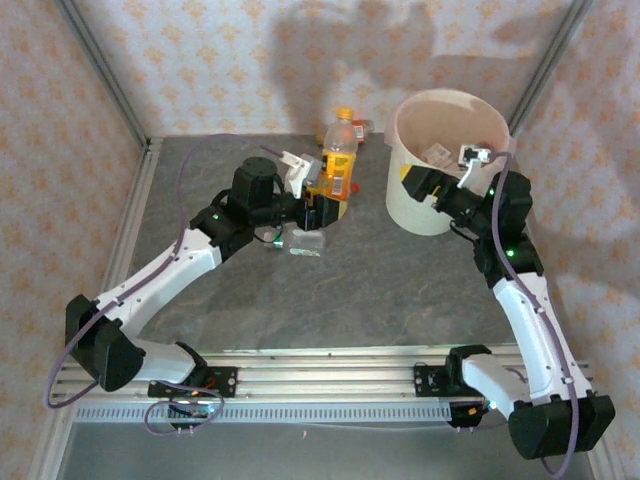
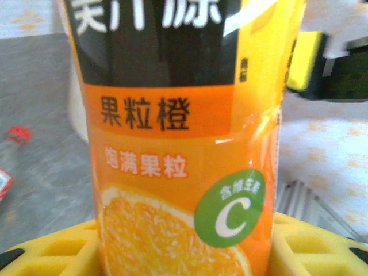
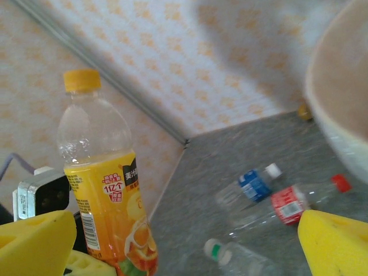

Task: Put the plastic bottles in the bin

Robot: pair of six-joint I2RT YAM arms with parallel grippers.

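Bin rim (image 1: 447, 94) lies by the wide-open empty right gripper (image 3: 184, 236); left gripper (image 1: 328, 200) clamps upright orange bottle (image 1: 342, 160).

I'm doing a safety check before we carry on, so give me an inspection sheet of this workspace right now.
Surface: grey mottled tabletop, bottles lying on it.
Job's things: orange-labelled yellow-capped plastic juice bottle upright; blue-labelled clear bottle, red-labelled clear bottle and green-capped clear bottle lying down; cream round plastic bin upright.
Clutter: nothing seen.
Grippers: left gripper fingers shut on the juice bottle; right gripper open beside the bin's rim.
Cables: purple cables trail along both arms.
Surroundings: orange-patterned wallpaper walls, metal corner posts.
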